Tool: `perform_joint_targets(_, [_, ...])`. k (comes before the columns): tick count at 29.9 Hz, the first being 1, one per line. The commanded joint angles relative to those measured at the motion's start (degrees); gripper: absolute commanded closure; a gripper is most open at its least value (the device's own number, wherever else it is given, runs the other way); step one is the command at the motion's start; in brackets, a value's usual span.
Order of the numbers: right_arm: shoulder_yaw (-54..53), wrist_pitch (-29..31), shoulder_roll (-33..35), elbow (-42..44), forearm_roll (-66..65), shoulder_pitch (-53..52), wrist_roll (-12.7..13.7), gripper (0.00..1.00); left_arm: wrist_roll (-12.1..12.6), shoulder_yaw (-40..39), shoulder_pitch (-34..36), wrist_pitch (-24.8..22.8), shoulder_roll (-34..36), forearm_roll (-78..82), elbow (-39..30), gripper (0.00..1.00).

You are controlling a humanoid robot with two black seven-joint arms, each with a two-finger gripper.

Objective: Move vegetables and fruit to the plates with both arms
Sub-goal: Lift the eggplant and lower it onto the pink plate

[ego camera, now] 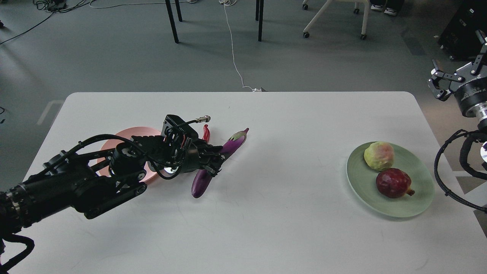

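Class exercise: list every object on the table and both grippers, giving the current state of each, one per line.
Eggplant: lying on the table, left gripper's fingers around its middle.
Chili pepper: on the table, beside the pink plate, partly hidden.
Pink plate: no food seen on it, largely covered by the arm.
Green plate: holds both fruits.
Yellow-green fruit: on the green plate.
Pomegranate: on the green plate.
Left gripper: at the eggplant.
Right gripper: open, off the table's right edge.

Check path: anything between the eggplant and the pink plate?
The left arm itself and the chili. The left gripper is at the eggplant; its wrist lies across the pink plate. The chili sits beside the plate, between it and the eggplant.
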State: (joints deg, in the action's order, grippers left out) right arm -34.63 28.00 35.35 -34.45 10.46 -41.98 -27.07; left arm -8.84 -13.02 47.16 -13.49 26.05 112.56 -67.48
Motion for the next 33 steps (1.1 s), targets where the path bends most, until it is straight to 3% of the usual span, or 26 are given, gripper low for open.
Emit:
perform_joint_targets(1, [0.0,0.0,0.1,0.0,0.0,0.0,0.0,0.01,-0.5,-0.7,0.7,-0.4,9.1,-2.3,-7.8,0.91])
perform_joint_targets(7, [-0.1,0.0,0.1,0.0,0.1,0.1,-0.3,0.01,-0.7,-1.7,-0.1,-0.3,20.5,-6.4,-10.2,0.89])
perform_joint_targets(19, [0.0,0.0,0.2,-0.4,0.0,0.0,-0.3,0.01,-1.0,-1.2,-2.7,-0.1,21.6,-7.5,-1.2,0.80])
perform_joint_targets(21, [0.0,0.0,0.6,-0.4,0.0,0.1,-0.3,0.01,-1.0,-1.0,-2.7,-0.1,21.5,-7.5,-0.8,0.73])
perform_joint_targets(24, [0.0,0.0,1.2,-0.4,0.0,0.2,-0.3,0.01,-1.3,-0.4,-2.8,0.3,21.3,-7.6,-0.9,0.55])
perform_joint_targets(31, [0.0,0.0,1.3,-0.4,0.0,0.5,-0.3,0.01,-1.4,-0.5,-3.5,1.4,21.1,-7.7,-0.8,0.35])
perform_joint_targets(33, [0.1,0.0,1.2,-0.4,0.0,0.5,-0.3,0.01,-1.4,-1.0,-3.5,3.5,21.1,-8.4,-0.7,0.20])
